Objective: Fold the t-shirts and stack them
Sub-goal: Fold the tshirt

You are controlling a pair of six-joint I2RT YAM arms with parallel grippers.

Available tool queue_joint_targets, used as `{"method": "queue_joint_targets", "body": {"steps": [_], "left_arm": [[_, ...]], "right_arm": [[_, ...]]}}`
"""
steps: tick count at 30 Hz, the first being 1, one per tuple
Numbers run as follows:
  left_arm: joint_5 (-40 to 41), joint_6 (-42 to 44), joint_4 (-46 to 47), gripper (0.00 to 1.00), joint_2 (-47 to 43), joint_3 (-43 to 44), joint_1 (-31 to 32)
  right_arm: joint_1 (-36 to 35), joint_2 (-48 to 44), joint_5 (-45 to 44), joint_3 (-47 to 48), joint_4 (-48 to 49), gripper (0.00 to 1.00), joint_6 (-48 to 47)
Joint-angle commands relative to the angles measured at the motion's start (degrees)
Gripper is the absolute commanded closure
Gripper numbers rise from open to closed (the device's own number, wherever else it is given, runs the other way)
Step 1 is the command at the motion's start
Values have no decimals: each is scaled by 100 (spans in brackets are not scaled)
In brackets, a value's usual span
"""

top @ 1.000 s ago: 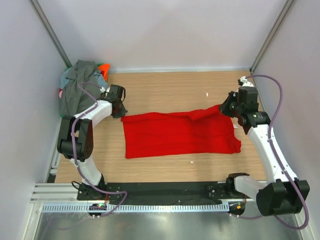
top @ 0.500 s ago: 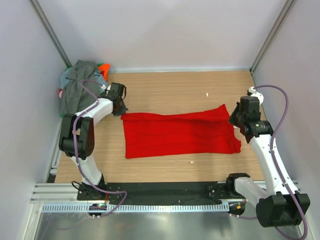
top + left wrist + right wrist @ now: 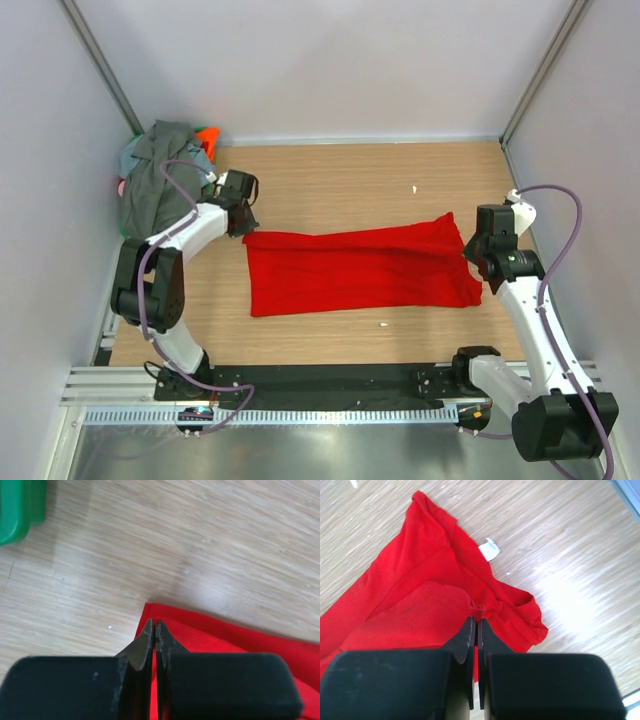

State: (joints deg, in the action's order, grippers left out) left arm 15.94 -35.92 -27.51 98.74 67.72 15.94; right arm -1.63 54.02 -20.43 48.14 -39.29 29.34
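Note:
A bright red t-shirt (image 3: 360,268) lies spread across the middle of the wooden table. My left gripper (image 3: 243,224) sits at its far left corner, shut, with red cloth between the fingers (image 3: 155,626). My right gripper (image 3: 472,246) is at the shirt's right edge, shut on a small bunch of red cloth (image 3: 479,611). The far edge of the shirt runs straight between the two grippers. In the right wrist view the shirt's white tag (image 3: 489,549) shows by the collar. More t-shirts lie heaped in the far left corner, dark grey (image 3: 155,180) on top, with orange (image 3: 208,137) and light blue (image 3: 131,156) showing.
Grey walls close the table on three sides. A black rail (image 3: 330,385) runs along the near edge between the arm bases. A green shape (image 3: 15,510) shows at the upper left of the left wrist view. Small white specks (image 3: 415,188) lie on the wood.
My right gripper has moved right and toward the near edge with the red cloth. The raised fold at the shirt's far right has flattened and the far edge has straightened. The left gripper barely shifted.

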Motion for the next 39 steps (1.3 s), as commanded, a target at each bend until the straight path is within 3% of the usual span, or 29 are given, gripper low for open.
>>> {"method": "queue_joint_targets", "body": {"steps": [1, 2, 3, 4, 5, 8, 13, 16, 19, 24, 33, 38, 39], "left_arm": [[304, -108, -167, 99, -434, -206, 93], [295, -143, -272, 87, -530, -259, 110], [286, -169, -342, 78, -601, -355, 119], [382, -300, -578, 51, -680, -400, 111], [487, -406, -711, 38, -768, -444, 119], [892, -723, -1098, 19, -1347, -637, 111], [1034, -706, -1319, 17, -1990, -471, 111], [560, -408, -882, 19, -1955, -383, 163], [269, -161, -678, 20, -1492, -199, 514], [164, -108, -510, 22, -436, 215, 1182], [-30, -406, -290, 28, 839, 312, 1665], [23, -758, -264, 29, 788, -415, 2078], [14, -828, -264, 29, 718, -548, 2149]], "right_arm": [[48, 3, -629, 2, -87, 99, 326], [57, 21, -603, 29, -123, 88, 344], [49, 56, -568, 37, -166, 69, 475], [57, 73, -533, 29, -210, 47, 537], [75, 74, -507, 3, -228, 26, 607], [84, -14, -550, -15, -264, 8, 827], [93, -50, -305, 64, -71, 6, 801], [84, 73, 344, -41, 139, 6, 871], [84, 153, 1247, -480, 543, 8, 1099], [92, 495, 1752, -1192, 1072, 8, 1311], [84, 2173, 1920, -886, 1643, 5, 1100], [66, 3516, 1893, 184, 1908, 4, 916], [49, 4172, 1945, 474, 1846, 4, 881]]}}
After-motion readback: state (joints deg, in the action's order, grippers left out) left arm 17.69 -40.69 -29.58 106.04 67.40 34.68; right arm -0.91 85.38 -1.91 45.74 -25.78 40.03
